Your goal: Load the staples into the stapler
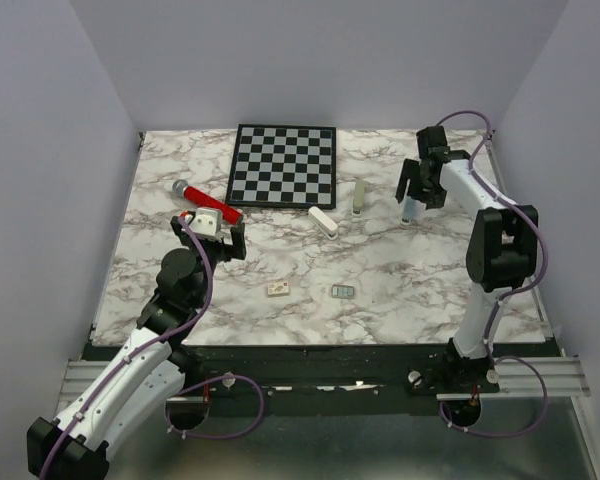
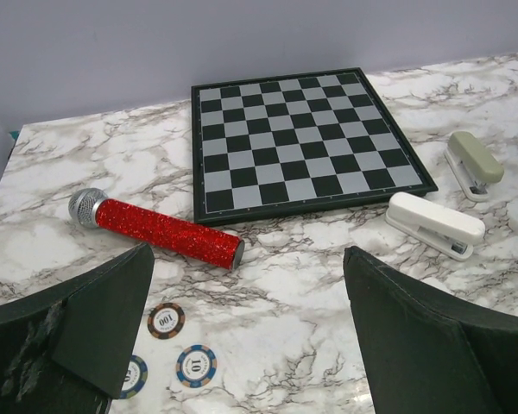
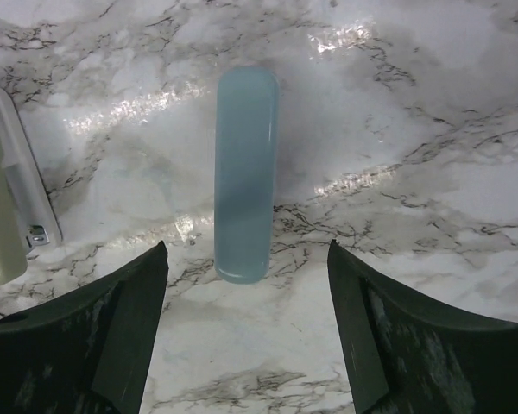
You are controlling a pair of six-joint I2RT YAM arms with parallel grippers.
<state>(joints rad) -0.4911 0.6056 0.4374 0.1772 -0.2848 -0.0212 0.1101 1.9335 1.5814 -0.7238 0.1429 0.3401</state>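
Stapler pickup step: right gripper spread, empty, poised over pale blue stapler; staples lie well back-left of it; next probably lower, clamp stapler; left gripper spread, empty.

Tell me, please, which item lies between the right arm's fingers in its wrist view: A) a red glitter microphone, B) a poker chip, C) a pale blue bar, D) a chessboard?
C: the pale blue bar lies flat on the table between the open fingers, touching neither.
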